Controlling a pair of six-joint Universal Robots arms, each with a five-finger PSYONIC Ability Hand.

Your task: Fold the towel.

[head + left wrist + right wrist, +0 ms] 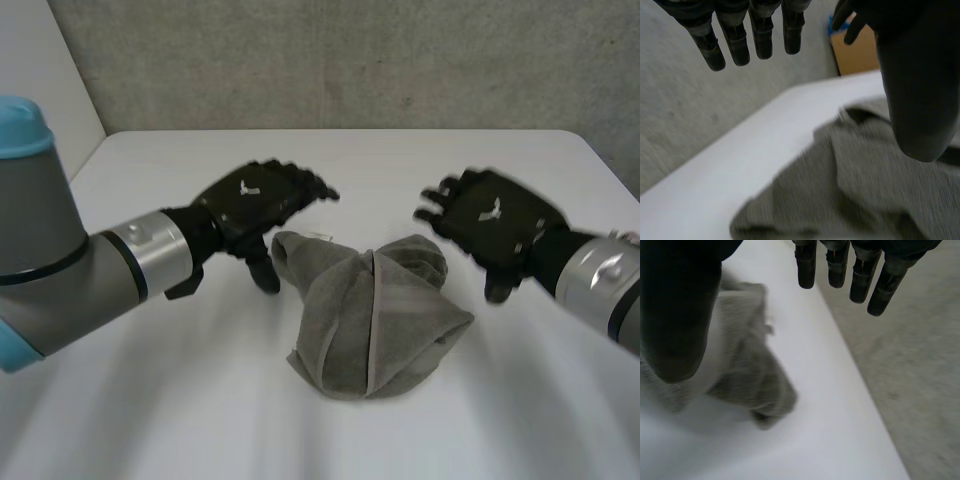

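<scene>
Head view: grey towel point(375, 315) lies crumpled on the white table point(150, 400), folding all ahead; left hand point(255, 205) at its ten o'clock, right hand point(490, 225) at two. Left wrist view: fingers point(735, 45) straight, empty, towel beneath thumb point(920, 100). Right wrist view: likewise

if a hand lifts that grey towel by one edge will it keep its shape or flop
Probably floppy: the towel lies in a soft, crumpled heap with sagging folds, so a lifted edge would likely drape and the heap unravel. It looks light for its bulk, being loose cloth. Pushed, it would likely bunch up rather than slide on the white table.
</scene>
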